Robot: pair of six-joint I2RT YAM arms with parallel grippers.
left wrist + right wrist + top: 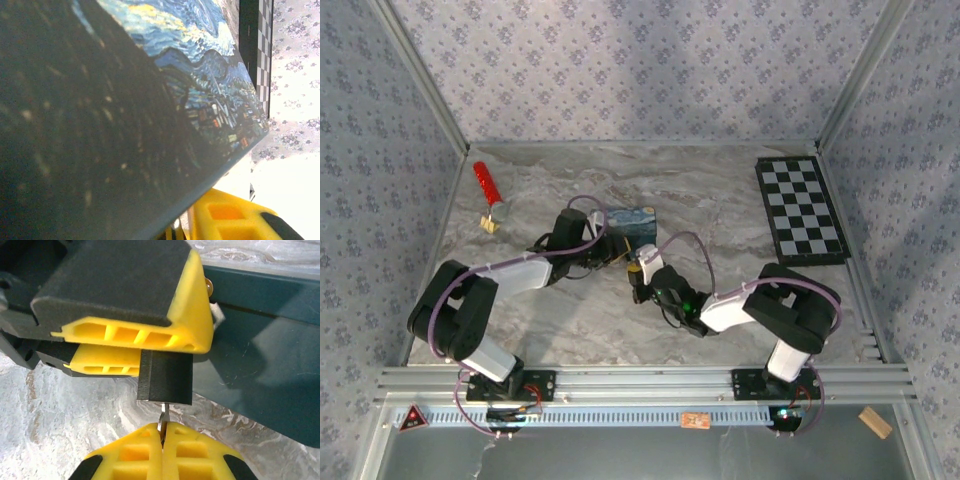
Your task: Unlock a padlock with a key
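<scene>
Step in hand: seat the key in the padlock and turn it. The right tool point(162, 434) is clenched on the key point(162, 420), whose thin metal blade projects from between the closed fingertips and meets the lower face of the padlock point(167, 379). The padlock, a small black block, appears raised off the worktop point(55, 425) at the fingertips of the left tool point(167, 354), just in front of the blue painted tin point(260, 350). Whether the left fingers clamp the block or only rest against it cannot be told, nor can the depth of the blade in the keyway. For a clean unlock, confirm a firm hold on the padlock body before applying any torque; otherwise the block will probably rotate with the key. Align the blade with the keyway, push it fully home, then rotate the right wrist about the blade axis only. Avoid sideways load, which could bend the blade or drag the key out of the grip. Guide both tools clear of the tin wall during the turn.
</scene>
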